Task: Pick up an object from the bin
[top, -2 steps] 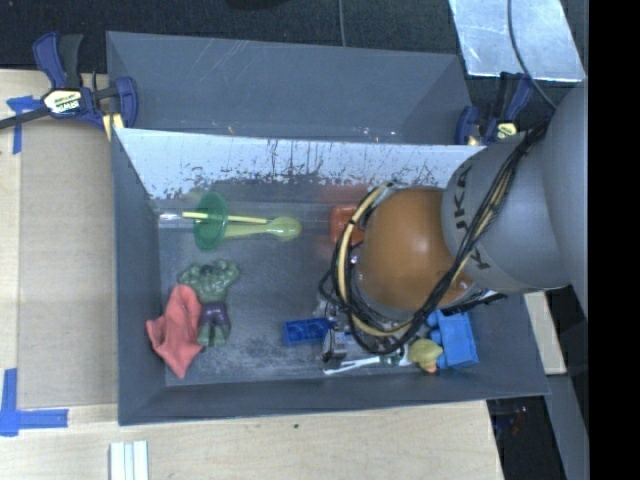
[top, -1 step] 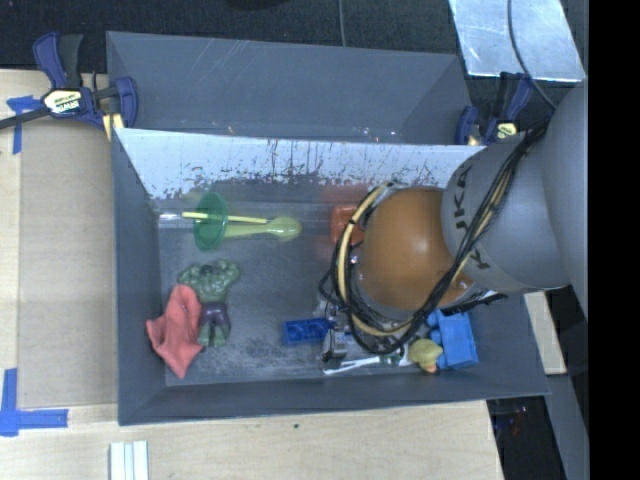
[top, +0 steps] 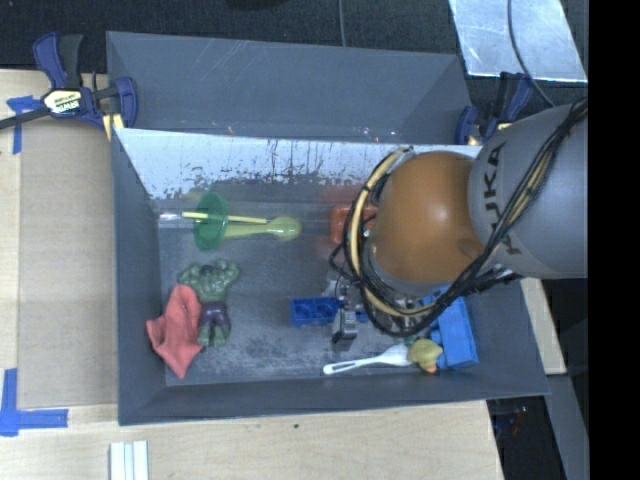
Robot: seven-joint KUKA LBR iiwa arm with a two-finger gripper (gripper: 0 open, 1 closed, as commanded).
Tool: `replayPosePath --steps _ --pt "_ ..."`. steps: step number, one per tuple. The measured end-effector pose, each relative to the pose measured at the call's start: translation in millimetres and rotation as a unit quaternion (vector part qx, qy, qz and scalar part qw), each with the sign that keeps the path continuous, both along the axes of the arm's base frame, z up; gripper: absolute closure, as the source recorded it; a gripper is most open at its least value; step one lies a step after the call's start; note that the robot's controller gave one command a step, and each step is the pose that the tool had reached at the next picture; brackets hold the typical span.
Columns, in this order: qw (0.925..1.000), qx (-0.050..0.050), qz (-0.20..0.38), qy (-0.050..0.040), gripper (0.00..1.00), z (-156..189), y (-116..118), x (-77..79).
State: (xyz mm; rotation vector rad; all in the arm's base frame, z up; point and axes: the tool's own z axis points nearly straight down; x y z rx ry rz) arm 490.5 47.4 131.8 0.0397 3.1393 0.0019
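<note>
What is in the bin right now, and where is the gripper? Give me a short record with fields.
gripper: low in the bin, right of centre, beside the blue brick
held: cannot tell
front: white spoon, yellow toy at its bowl end
right: blue block, partly under the arm
left: green figure, red cloth against it
back: green toy lying on its side; orange thing partly hidden by the arm

One camera looks down from above and slightly to one side on the grey metal bin [top: 290,88], fairly near, the arm [top: 540,198] entering from the right.
</note>
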Motion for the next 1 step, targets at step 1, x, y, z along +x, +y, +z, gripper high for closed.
replayPosePath --steps 1 --pt "0.9996 0.0 0.027 0.0019 1.0 75.2 -7.1 -3.2"
